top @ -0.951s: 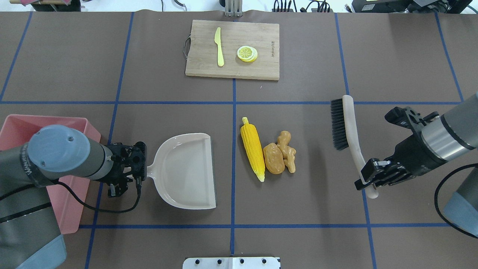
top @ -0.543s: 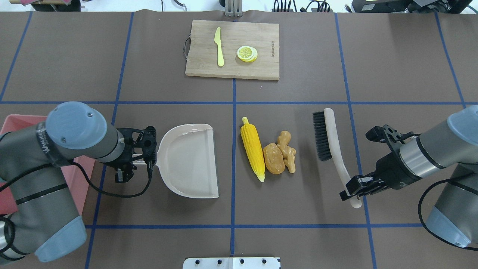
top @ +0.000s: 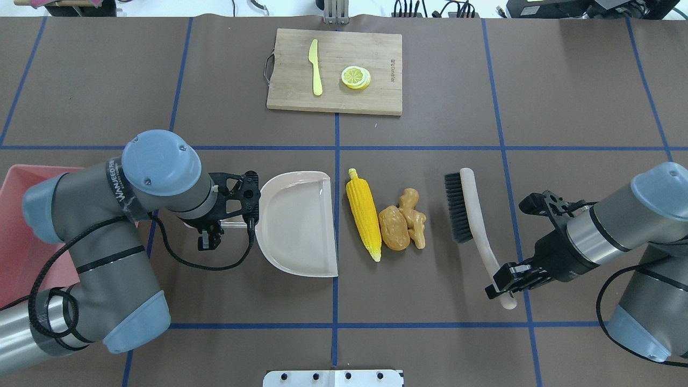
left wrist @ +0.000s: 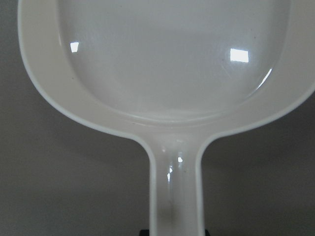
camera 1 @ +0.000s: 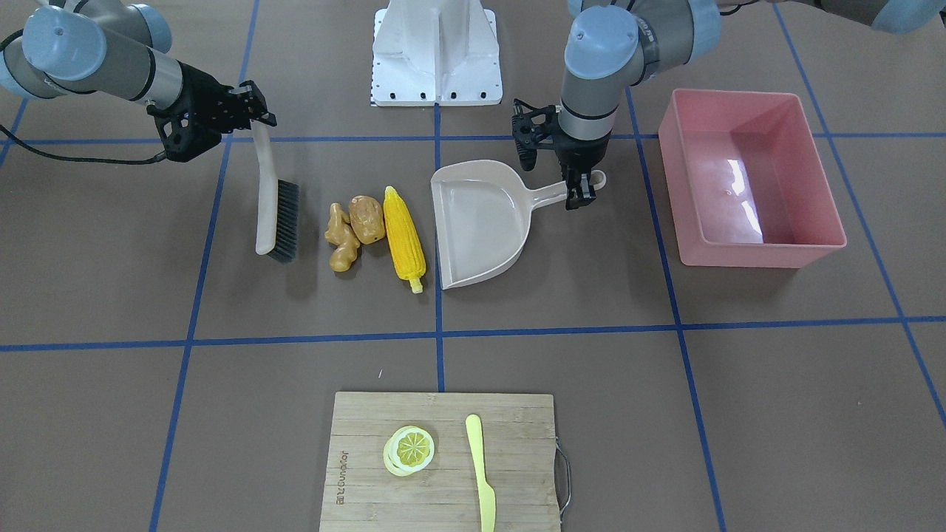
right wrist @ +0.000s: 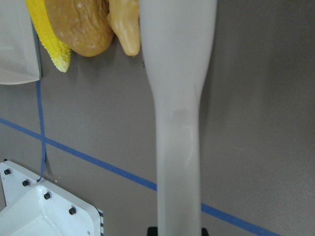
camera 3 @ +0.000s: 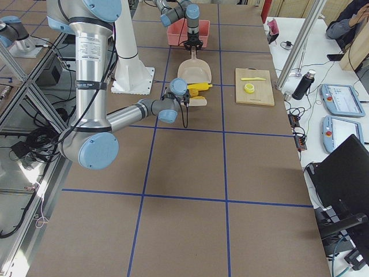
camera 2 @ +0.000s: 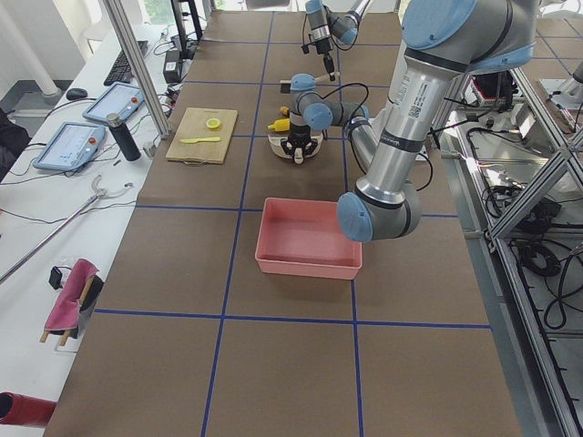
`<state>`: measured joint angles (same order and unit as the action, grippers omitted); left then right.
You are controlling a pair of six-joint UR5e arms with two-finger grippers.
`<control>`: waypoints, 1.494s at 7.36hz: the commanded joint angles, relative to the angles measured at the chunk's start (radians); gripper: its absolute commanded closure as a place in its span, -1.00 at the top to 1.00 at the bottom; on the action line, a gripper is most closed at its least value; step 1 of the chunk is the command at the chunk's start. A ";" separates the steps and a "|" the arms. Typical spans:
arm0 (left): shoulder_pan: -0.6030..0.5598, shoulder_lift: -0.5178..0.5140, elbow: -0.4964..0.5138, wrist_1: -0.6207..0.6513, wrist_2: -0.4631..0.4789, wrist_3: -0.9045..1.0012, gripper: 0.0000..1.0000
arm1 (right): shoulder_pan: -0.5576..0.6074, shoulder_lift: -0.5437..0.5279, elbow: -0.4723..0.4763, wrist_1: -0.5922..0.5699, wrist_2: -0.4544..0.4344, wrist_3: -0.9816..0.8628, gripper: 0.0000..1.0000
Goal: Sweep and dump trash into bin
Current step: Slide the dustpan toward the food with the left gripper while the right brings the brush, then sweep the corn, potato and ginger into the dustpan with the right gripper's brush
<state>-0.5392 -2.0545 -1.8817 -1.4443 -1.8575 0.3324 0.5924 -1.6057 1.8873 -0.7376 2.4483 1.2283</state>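
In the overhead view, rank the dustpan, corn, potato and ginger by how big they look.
1. Dustpan
2. Corn
3. Potato and ginger look about alike; I won't rank them.

Overhead view: 3 trash items sit mid-table in a row, touching: corn cob [top: 364, 220] left, potato [top: 393, 229] middle, ginger root [top: 413, 217] right. Dustpan [top: 298, 223] lies just left of the cob, open edge toward it, apart. Brush [top: 468, 215] stands just right of the ginger, bristles toward it. Bin [top: 21, 236] sits at the far left edge. Cutting board [top: 335, 71] lies on the far side, 1 knife [top: 315, 67] left of 1 lemon slice [top: 356, 77] on it.
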 commanded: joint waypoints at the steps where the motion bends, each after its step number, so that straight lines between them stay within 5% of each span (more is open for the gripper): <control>1: -0.002 -0.030 0.038 -0.005 -0.002 -0.001 -1.00 | -0.032 0.041 -0.025 0.000 0.003 0.037 -1.00; 6: 0.002 -0.024 0.038 -0.010 -0.015 -0.006 -1.00 | -0.062 0.116 -0.051 -0.009 -0.006 0.066 -1.00; 11: 0.002 -0.027 0.038 -0.010 -0.028 -0.006 -1.00 | -0.098 0.263 -0.191 -0.009 -0.031 0.074 -1.00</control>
<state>-0.5369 -2.0813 -1.8438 -1.4542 -1.8849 0.3267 0.5084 -1.3741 1.7194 -0.7429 2.4310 1.3008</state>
